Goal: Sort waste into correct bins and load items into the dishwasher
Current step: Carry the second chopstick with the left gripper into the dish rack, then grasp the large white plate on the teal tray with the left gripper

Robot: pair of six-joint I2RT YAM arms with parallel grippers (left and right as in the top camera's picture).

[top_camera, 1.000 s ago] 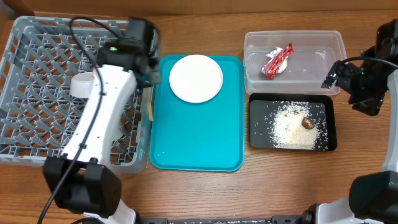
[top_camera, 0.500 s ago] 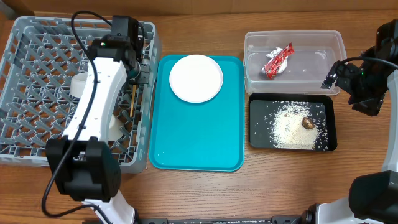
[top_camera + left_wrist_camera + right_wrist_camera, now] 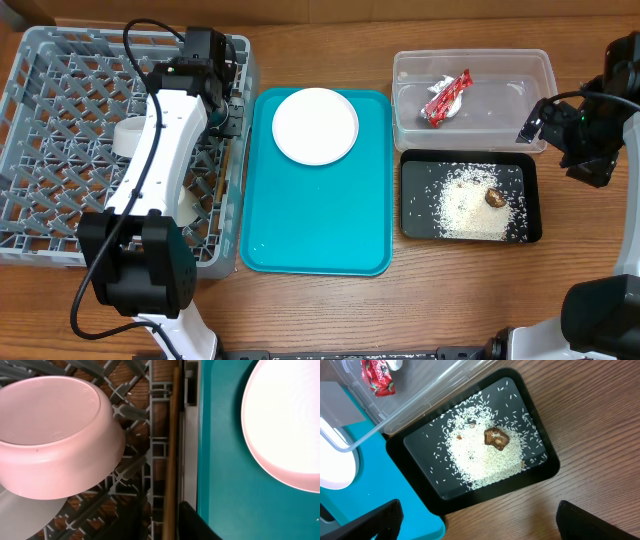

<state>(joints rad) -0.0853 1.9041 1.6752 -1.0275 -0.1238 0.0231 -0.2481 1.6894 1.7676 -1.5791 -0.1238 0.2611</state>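
Hovering at the right edge of the dish rack (image 3: 60, 60), the left pincer (image 3: 228, 112), its grip impossible to tell, is sitting nearest the chopsticks, with the white plate (image 3: 315, 125) lying just rightward on the teal tray (image 3: 320, 220). The right pincer (image 3: 480, 527) is hanging spread wide, well apart from it.

At the table's left edge, the left arm (image 3: 160, 150) covers part of the rack (image 3: 60, 90), part of the small white cup (image 3: 127, 137) and most of a pale round thing (image 3: 186, 207), too covered to name; the left gripper (image 3: 226, 112) shows only one dark finger (image 3: 200, 521), cut by the bottom edge, its opening untellable; the chopsticks (image 3: 170, 455) read as one brown strip, count unclear; the pink dish (image 3: 55, 435), white plate (image 3: 285, 425) and wrapper (image 3: 376, 377) run off-frame in the wrist views; the right gripper (image 3: 480, 521) shows only cropped fingertips (image 3: 370, 520), wide apart.
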